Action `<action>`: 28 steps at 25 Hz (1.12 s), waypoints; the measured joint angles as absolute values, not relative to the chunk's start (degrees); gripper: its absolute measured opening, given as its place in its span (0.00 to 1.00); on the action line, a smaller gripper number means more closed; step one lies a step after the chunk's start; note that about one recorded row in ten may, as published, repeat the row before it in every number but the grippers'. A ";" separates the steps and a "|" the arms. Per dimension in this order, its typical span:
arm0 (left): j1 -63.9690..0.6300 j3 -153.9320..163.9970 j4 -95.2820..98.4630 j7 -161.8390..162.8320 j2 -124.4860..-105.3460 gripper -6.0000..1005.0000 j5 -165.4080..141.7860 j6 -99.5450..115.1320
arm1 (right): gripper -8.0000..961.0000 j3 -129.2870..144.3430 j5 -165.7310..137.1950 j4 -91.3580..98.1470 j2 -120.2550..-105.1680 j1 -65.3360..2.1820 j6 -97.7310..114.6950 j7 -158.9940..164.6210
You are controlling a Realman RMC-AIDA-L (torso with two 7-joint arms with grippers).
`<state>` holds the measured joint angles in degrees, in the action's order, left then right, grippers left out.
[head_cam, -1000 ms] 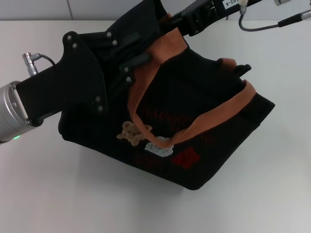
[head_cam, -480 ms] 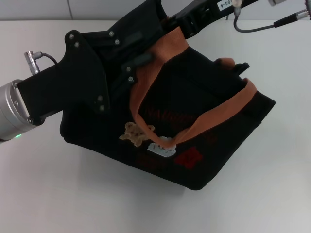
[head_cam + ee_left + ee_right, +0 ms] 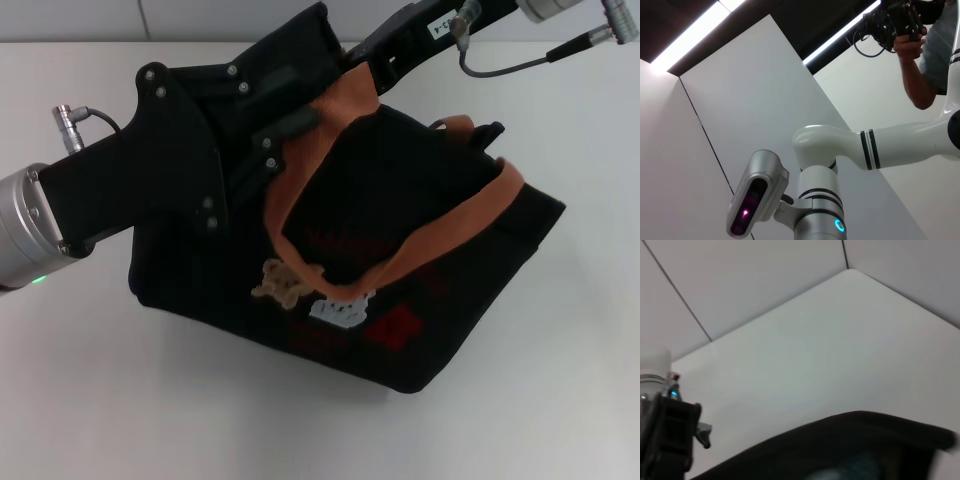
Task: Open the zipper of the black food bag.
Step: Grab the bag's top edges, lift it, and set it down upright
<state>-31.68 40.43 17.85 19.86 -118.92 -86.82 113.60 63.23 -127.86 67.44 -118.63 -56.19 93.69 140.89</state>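
The black food bag (image 3: 400, 200) lies tilted on the white table (image 3: 90, 400) in the head view, its teddy bear picture (image 3: 280, 282) and red patch (image 3: 393, 328) facing me. Two orange-brown handles (image 3: 450, 225) drape over it. My left gripper (image 3: 280, 140) reaches in from the left and is clamped on the bag's near top rim beside one handle. At the bag's raised far corner (image 3: 305, 40) sits my right gripper (image 3: 375, 55), its fingertips hidden behind the fabric. The zipper does not show among the black folds. The bag's dark edge (image 3: 850, 440) fills the lower part of the right wrist view.
Bare white table surrounds the bag, with a wall (image 3: 70, 18) along the far edge. Cables (image 3: 510, 55) trail from the right arm. The left wrist view faces up at the robot's own body (image 3: 815, 200) and a person's arm (image 3: 912, 60).
The right arm has moved down slightly. The bag's front has slid slightly down and right. The left gripper has stayed nearly still.
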 joint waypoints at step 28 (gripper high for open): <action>-16.43 39.51 15.90 23.67 -118.46 0.00 -77.22 110.18 | 0.08 63.35 -124.85 75.21 -118.20 -50.75 93.23 130.66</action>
<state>-16.43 39.51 15.90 23.67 -118.46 -77.22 110.18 63.35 -124.85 75.21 -118.20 -50.75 93.23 130.66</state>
